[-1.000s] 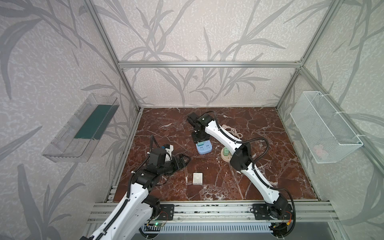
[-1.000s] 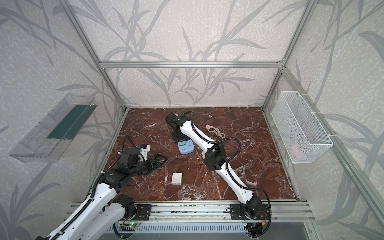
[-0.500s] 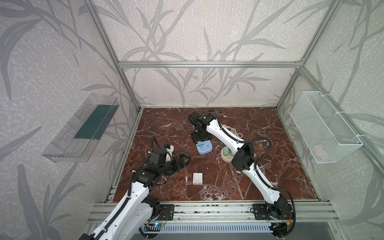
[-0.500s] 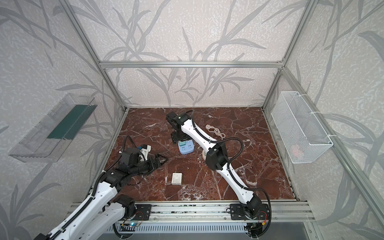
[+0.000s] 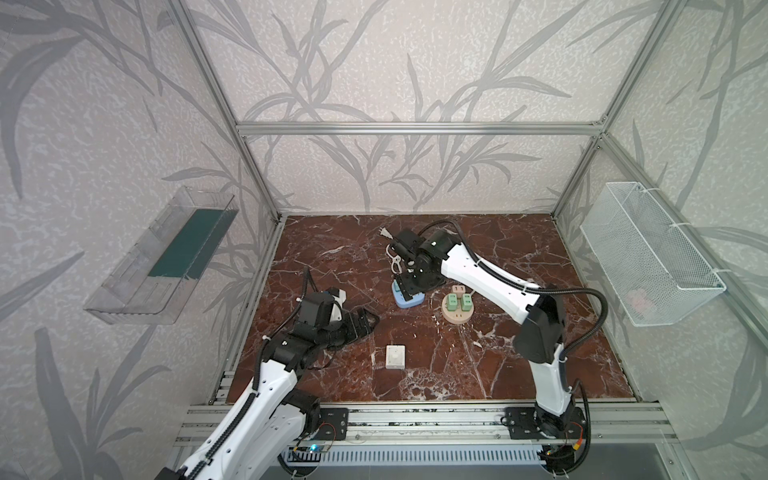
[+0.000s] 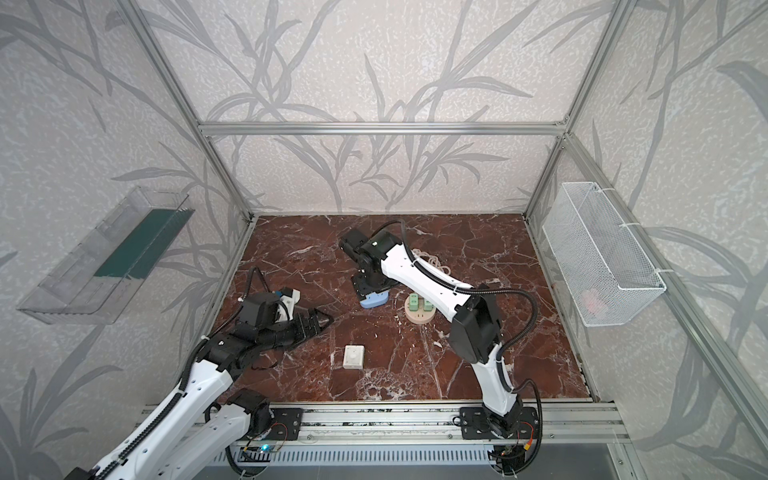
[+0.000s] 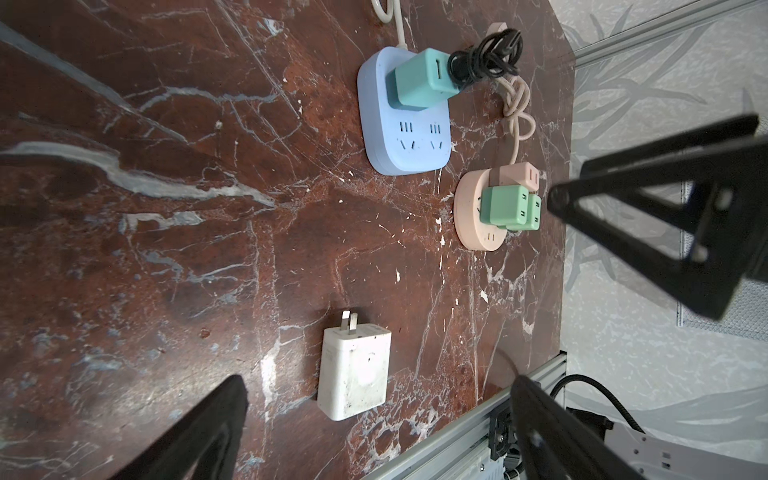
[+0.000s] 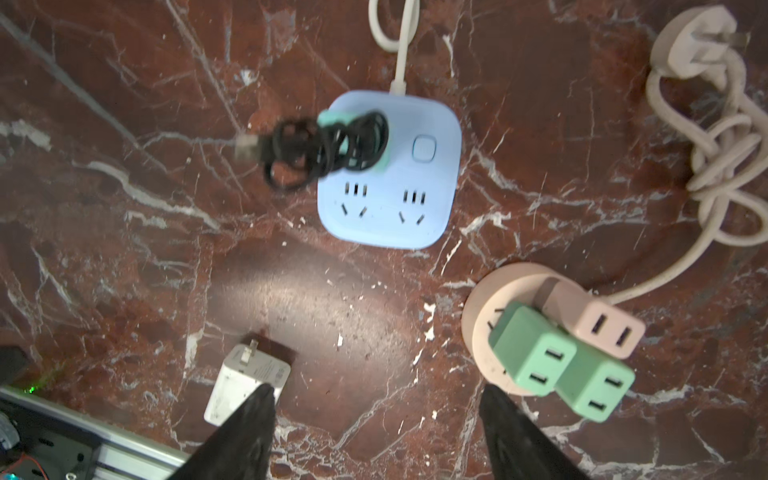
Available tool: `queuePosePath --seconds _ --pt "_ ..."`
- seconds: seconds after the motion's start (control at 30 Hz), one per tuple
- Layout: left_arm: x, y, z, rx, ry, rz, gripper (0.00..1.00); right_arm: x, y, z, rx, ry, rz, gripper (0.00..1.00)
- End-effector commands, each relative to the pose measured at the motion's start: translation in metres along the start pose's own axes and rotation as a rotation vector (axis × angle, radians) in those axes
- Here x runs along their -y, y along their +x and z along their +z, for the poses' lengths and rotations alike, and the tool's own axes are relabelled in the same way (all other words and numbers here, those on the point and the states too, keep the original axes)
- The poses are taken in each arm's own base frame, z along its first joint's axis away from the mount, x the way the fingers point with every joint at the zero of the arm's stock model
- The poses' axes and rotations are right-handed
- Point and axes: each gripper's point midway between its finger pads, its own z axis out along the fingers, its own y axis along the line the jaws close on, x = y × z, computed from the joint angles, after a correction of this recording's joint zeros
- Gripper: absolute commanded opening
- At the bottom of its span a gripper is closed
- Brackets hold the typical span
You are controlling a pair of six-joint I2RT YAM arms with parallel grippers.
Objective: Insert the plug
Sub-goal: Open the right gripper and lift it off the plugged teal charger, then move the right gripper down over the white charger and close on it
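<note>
A teal plug (image 7: 419,79) with a coiled black cable (image 7: 484,62) stands seated on the square blue power strip (image 7: 405,137), near its corded end. In the right wrist view the teal plug (image 8: 332,118) is blurred under the black cable (image 8: 328,149). My right gripper (image 8: 376,390) hangs open well above the blue strip (image 5: 409,300) with nothing between its fingers, and it hides the plug in both top views. My left gripper (image 5: 365,322) is open and empty, well above the floor left of the strip. A white charger (image 7: 354,371) lies flat between its fingers' line of sight.
A round pink power strip (image 5: 457,309) carries two green adapters and a pink one, right of the blue strip. Its cream cord (image 8: 723,166) lies coiled behind. The white charger (image 5: 395,356) lies near the front. A wire basket (image 5: 648,257) and a clear tray (image 5: 166,257) hang on the side walls.
My right gripper's jaws have opened wider and the arm has lifted well above the blue strip. The left arm has stayed in place.
</note>
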Motion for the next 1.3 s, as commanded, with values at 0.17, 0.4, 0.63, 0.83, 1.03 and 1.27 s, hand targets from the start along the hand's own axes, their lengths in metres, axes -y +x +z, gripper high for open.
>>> queuePosePath --seconds 0.17,0.4,0.63,0.83,1.03,1.27 --pt "-0.008 0.002 -0.011 0.072 0.003 0.008 0.96 -0.05 0.069 0.005 0.082 -0.088 -0.02 0.83" --pt "-0.01 0.005 -0.007 0.065 0.02 -0.032 0.96 -0.077 0.108 0.039 -0.003 -0.1 -0.011 0.87" --pt "-0.008 0.005 -0.006 0.061 0.028 -0.038 0.96 -0.095 0.116 0.06 -0.045 -0.138 -0.016 0.83" --pt "-0.007 0.006 -0.007 0.066 0.04 -0.046 0.96 -0.096 0.118 0.06 0.013 -0.16 -0.253 0.83" --pt "-0.007 0.006 -0.005 0.066 0.047 -0.056 0.96 -0.083 0.116 0.054 0.041 -0.108 -0.336 0.83" --pt "-0.008 0.005 -0.006 0.073 0.044 -0.062 0.96 -0.098 0.117 0.056 -0.04 -0.144 -0.107 0.81"
